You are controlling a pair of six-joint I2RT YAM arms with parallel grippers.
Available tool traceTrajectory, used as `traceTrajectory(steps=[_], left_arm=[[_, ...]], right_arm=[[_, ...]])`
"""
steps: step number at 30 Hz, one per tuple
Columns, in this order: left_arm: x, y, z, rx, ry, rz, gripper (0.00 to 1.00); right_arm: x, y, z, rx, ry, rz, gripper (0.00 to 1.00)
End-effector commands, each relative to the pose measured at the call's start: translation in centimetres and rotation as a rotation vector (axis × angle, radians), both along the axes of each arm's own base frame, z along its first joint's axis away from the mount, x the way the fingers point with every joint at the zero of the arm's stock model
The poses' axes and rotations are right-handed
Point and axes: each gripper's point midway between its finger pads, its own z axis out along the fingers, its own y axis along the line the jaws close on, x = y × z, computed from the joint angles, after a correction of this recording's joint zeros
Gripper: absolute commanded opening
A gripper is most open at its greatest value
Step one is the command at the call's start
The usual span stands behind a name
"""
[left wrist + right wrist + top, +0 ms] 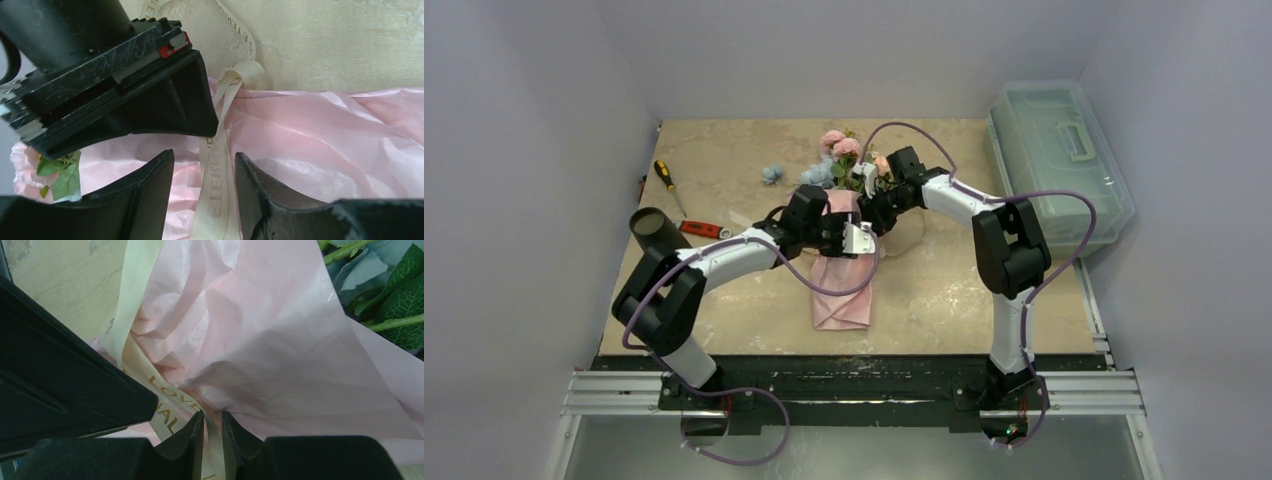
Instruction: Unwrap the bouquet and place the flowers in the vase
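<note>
The bouquet (842, 250) lies mid-table, its flowers (839, 150) at the far end and its pink paper (842, 295) trailing toward me. Both grippers meet over its tied waist. My left gripper (204, 167) is open, and a strand of cream ribbon (217, 200) runs loose between its fingers over the pink paper (325, 135). My right gripper (212, 417) is shut on the ribbon (132, 295), which passes between its narrow fingertips against the crumpled paper (260, 340). Green leaves (400, 295) show at that view's upper right. The dark vase (656, 228) stands at the table's left.
A clear lidded plastic box (1059, 160) sits at the right edge. A yellow-handled screwdriver (667, 180) and a red tool (704, 229) lie near the vase. One loose pale-blue flower (772, 173) rests left of the bouquet. Walls close in on three sides.
</note>
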Motion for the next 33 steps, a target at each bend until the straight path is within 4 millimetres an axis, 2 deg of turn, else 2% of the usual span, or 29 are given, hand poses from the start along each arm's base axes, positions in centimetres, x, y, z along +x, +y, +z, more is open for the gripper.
traceTrajectory(steps=[1,3,6,8,10,19,33], left_arm=[[0.7,-1.9,0.8,0.006,-0.079,-0.094,0.46],[1.0,-2.1,0.6,0.012,-0.081,-0.090,0.39],[1.5,-2.1,0.7,0.018,-0.076,-0.060,0.23],[1.5,-1.5,0.6,0.034,-0.044,-0.022,0.09],[1.8,-0.7,1.2,0.035,-0.050,0.024,0.01],[1.8,4.8,4.0,-0.028,-0.046,0.184,0.00],[5.8,17.2,6.8,-0.131,-0.020,0.670,0.00]], right_arm=[[0.5,1.0,2.5,0.056,-0.034,0.017,0.23],[0.7,1.0,2.5,0.055,-0.037,0.015,0.23],[0.7,1.0,2.2,0.050,-0.035,0.017,0.23],[0.7,0.9,1.9,0.044,-0.030,0.019,0.23],[0.6,0.8,1.7,0.038,-0.027,0.023,0.23],[0.5,0.5,1.2,0.022,-0.025,0.026,0.23],[0.3,0.2,1.1,0.011,-0.028,0.028,0.23]])
